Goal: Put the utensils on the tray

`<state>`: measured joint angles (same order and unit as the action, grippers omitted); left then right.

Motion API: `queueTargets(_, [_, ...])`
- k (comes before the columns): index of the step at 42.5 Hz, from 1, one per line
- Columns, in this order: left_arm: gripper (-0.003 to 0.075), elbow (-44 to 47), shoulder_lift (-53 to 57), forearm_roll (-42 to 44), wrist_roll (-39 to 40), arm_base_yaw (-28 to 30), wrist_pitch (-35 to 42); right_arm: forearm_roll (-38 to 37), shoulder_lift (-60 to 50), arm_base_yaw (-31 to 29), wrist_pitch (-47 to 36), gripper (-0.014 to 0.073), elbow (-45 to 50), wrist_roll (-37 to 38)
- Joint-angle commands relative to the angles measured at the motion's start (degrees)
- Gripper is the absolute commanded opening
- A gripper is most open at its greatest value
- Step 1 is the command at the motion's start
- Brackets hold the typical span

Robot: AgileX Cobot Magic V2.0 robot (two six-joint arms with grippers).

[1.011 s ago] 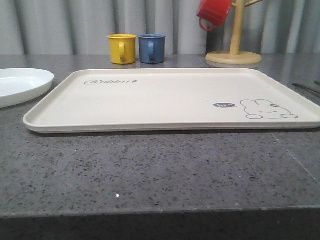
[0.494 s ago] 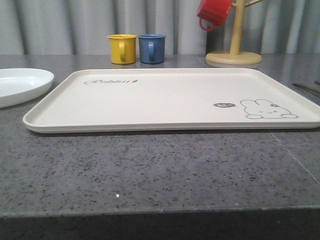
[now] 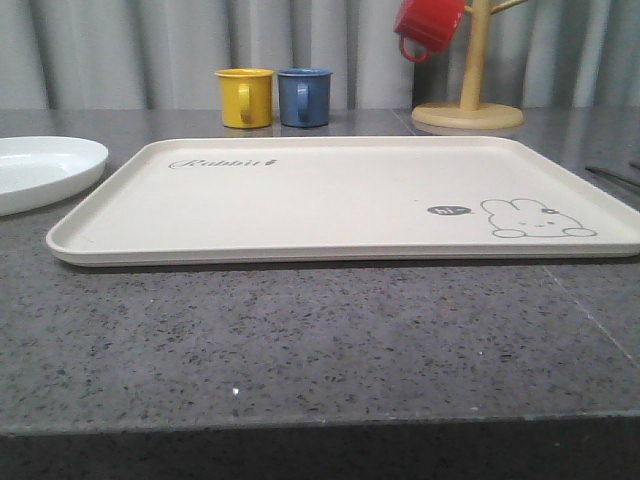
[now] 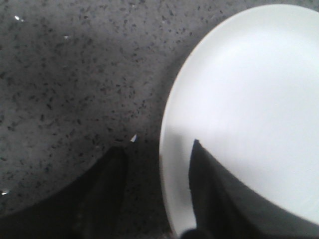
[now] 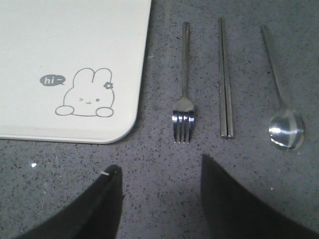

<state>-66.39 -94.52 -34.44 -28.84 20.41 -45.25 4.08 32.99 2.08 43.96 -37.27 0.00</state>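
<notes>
The cream tray (image 3: 340, 190) lies in the middle of the grey counter, with its bunny corner (image 5: 84, 94) in the right wrist view. Beside that corner a silver fork (image 5: 184, 99), a pair of flat chopsticks (image 5: 225, 84) and a spoon (image 5: 281, 114) lie side by side on the counter. My right gripper (image 5: 159, 162) is open over bare counter just short of the fork's tines. The white plate (image 3: 40, 170) sits left of the tray. My left gripper (image 4: 158, 144) is open and straddles the plate's (image 4: 249, 99) rim, one finger over the plate and one over the counter.
A yellow mug (image 3: 245, 97) and a blue mug (image 3: 304, 97) stand behind the tray. A red mug (image 3: 428, 27) hangs on a wooden mug tree (image 3: 470, 100) at the back right. The counter's front edge (image 3: 320, 420) runs close to the camera.
</notes>
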Motion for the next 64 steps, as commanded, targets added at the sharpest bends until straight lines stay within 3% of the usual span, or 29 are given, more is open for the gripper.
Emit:
queueTargets(1, [0.0147, -1.7, 2.21, -2.14, -0.33, 0.02, -0.17, -0.4, 0.55, 0.09, -3.95, 0.0396, -1.56, 0.0])
queueTargets(10, [-0.002, -1.79, 2.21, -2.14, -0.33, 0.02, -0.99, -0.4, 0.55, 0.09, -3.95, 0.0396, -1.56, 0.0])
queueTargets(20, [-0.002, -7.18, 3.71, -3.33, -0.33, 0.02, -5.56, -0.4, 0.55, 0.09, -3.95, 0.0396, -1.56, 0.0])
queueTargets(27, [-0.002, -12.41, 5.91, -9.86, -4.46, -1.51, -11.43, -0.4, 0.55, 0.09, -3.95, 0.0396, -1.56, 0.0])
queueTargets(34, [-0.002, -17.06, 6.04, -12.7, -4.56, -8.07, -12.54, -0.4, 0.55, 0.09, -3.95, 0.0396, -1.56, 0.0])
queueTargets(48, [-0.002, -17.36, 3.71, -12.2, -4.56, -24.47, -9.41, -0.4, 0.55, 0.09, -3.95, 0.0396, -1.56, 0.0])
queueTargets(64, [-0.002, -17.36, -4.98, -9.99, -4.56, -30.62, -8.76, -0.4, 0.55, 0.09, -3.95, 0.0396, -1.56, 0.0])
